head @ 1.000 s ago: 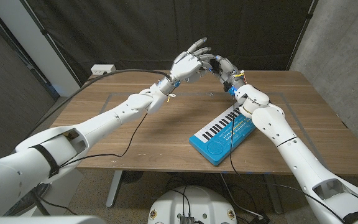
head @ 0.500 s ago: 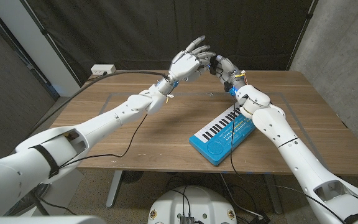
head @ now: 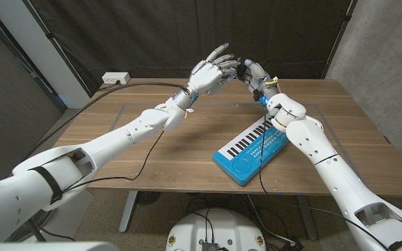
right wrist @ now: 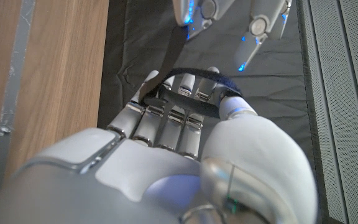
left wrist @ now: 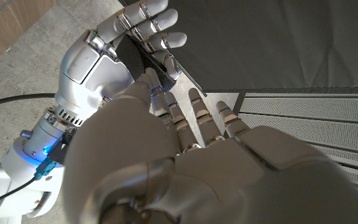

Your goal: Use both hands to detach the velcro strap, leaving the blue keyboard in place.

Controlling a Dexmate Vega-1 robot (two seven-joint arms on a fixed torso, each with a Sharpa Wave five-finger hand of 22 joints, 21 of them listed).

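The keyboard [head: 250,148] lies on the table [head: 152,153], toward its front edge and right of its middle, set at a slant. Behind the keyboard, raised above the table's far edge, the left hand [head: 211,71] and right hand [head: 252,75] meet, left hand to the left, fingertips close together. The strap [right wrist: 194,93] loops around the right hand's fingers [right wrist: 166,121]. Far behind and left of the keyboard, a power strip [head: 115,78] sits on the table's back corner.

no readable text, no labels, no brand names, no numbers on anything in view
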